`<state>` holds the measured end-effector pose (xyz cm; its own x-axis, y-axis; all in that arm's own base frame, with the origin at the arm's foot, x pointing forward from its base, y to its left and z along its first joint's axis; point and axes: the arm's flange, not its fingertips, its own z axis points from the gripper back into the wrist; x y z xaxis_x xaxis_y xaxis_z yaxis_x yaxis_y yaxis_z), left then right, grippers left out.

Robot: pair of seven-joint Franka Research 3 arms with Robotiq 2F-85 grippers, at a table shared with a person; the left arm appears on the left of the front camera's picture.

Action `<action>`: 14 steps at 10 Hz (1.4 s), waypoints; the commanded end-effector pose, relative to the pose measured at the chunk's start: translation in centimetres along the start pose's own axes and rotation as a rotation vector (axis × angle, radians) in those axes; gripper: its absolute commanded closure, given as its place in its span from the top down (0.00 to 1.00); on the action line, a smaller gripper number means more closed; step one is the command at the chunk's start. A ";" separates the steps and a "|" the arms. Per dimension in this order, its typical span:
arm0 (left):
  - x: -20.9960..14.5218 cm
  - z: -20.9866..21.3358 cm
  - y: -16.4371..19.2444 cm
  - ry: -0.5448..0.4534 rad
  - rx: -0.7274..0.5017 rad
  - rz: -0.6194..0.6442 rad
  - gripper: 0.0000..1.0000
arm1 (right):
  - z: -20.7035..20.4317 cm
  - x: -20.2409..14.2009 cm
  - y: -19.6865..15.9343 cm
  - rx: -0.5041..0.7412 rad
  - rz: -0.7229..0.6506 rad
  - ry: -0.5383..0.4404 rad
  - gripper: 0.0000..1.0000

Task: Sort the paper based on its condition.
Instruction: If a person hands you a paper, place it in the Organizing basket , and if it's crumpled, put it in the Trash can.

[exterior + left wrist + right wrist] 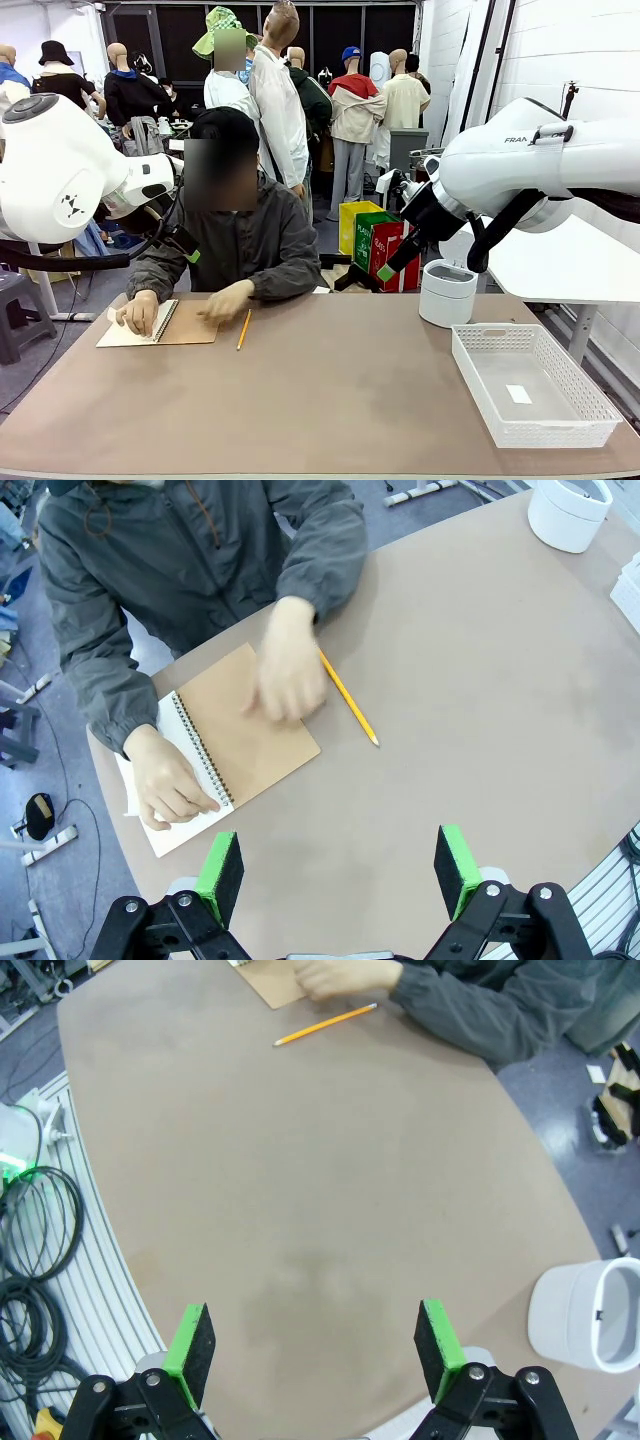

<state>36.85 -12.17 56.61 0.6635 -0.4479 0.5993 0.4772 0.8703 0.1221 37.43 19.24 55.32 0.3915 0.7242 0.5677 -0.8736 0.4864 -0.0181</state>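
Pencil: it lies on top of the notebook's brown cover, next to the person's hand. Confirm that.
Not quite. The pencil lies on the bare table beside the notebook, not on its cover. It is indeed next to the person's hand. The left wrist view shows it.

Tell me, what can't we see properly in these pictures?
- Left wrist view: the paper lies mostly under a hand, so its condition is hidden.
- Right wrist view: the notebook is cut by the top edge.
- Front view: the scrap in the basket is too small.
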 end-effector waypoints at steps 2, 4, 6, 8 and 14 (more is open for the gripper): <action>0.0 0.1 0.1 0.005 -0.002 0.003 1.00 | 0.0 0.0 0.0 -0.002 0.002 0.001 1.00; 0.0 0.1 0.1 0.005 -0.002 0.003 1.00 | 0.0 0.0 0.0 -0.002 0.002 0.001 1.00; 0.0 0.1 0.1 0.005 -0.002 0.003 1.00 | 0.0 0.0 0.0 -0.002 0.002 0.001 1.00; 0.0 0.1 0.1 0.005 -0.002 0.003 1.00 | 0.0 0.0 0.0 -0.002 0.002 0.001 1.00; 0.0 0.1 0.1 0.005 -0.002 0.003 1.00 | 0.0 0.0 0.0 -0.002 0.002 0.001 1.00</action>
<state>36.85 -12.17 56.61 0.6635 -0.4479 0.5993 0.4772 0.8703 0.1221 37.43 19.25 55.32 0.3915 0.7242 0.5677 -0.8736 0.4864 -0.0181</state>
